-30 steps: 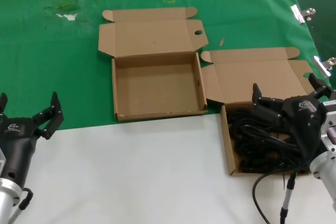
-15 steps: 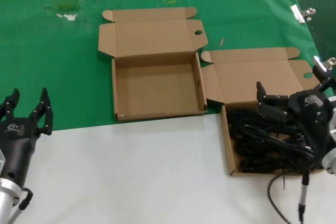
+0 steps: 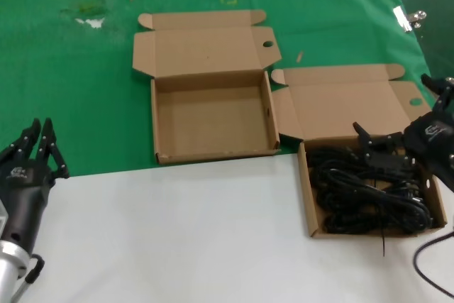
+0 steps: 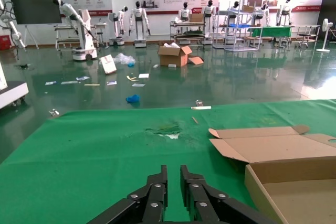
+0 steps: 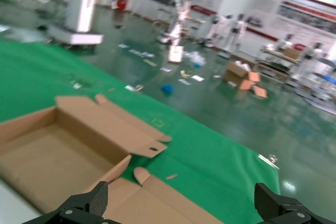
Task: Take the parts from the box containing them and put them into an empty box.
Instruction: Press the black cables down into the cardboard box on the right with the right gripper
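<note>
The parts, black coiled cables (image 3: 369,189), fill the right-hand cardboard box (image 3: 309,200), the box containing them, whose lid (image 3: 340,101) lies open. The empty box (image 3: 160,120) sits left of it, also open, and shows in the left wrist view (image 4: 283,192) and the right wrist view (image 5: 42,156). My right gripper (image 3: 394,108) hovers over the far right of the cable box, open wide with nothing between its fingers (image 5: 181,211). The cables are hidden in the right wrist view. My left gripper (image 3: 40,133) rests at the near left, nearly shut and empty (image 4: 174,174).
Green cloth (image 3: 71,90) covers the far half of the table and a white surface (image 3: 177,232) the near half. Metal clips (image 3: 408,18) sit at the cloth's right edge. Small sticks (image 3: 300,55) and a tear (image 3: 89,13) mark the cloth.
My left gripper's fingers have nearly closed from wide open. My right arm has risen slightly over the right part of the cable box, still open.
</note>
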